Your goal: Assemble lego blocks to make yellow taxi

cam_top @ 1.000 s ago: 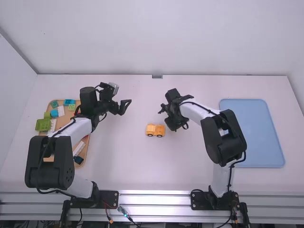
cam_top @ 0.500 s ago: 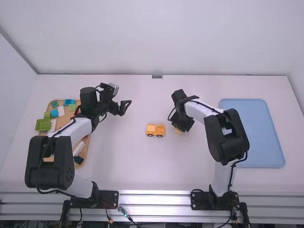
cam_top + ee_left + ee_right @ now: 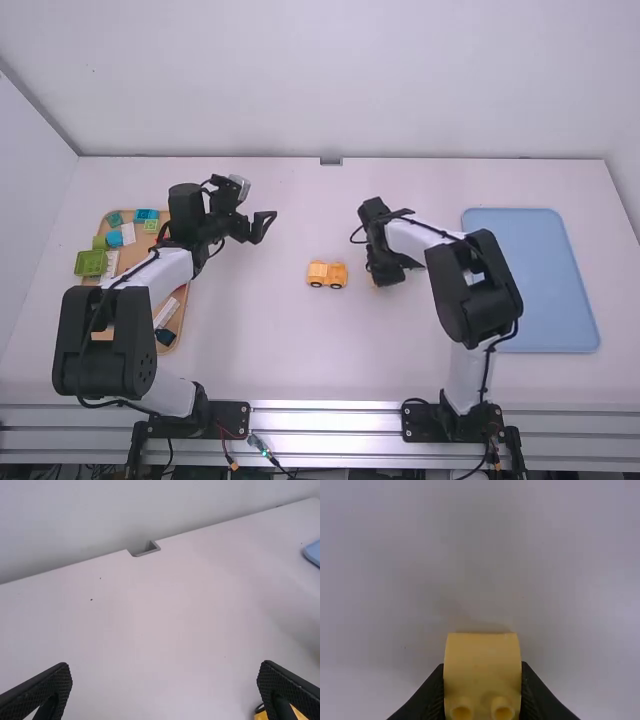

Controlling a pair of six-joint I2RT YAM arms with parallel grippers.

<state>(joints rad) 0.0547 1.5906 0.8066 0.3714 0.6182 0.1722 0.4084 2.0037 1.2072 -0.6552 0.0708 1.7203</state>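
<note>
1. We see the yellow vehicle (image 3: 327,275), partly built, on black wheels near the high view's centre.
2. We picture a yellow block (image 3: 482,660), gripped, two round studs at the right wrist view's bottom edge.
3. We find green, blue and white blocks (image 3: 90,263) at the high view's left.

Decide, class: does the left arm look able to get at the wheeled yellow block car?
Likely yes: the open left gripper has only bare table between it and the car.

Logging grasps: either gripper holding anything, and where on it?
Right gripper: yellow block, pinched by two opposite sides, near its studs. Left gripper: open, nothing held.
</note>
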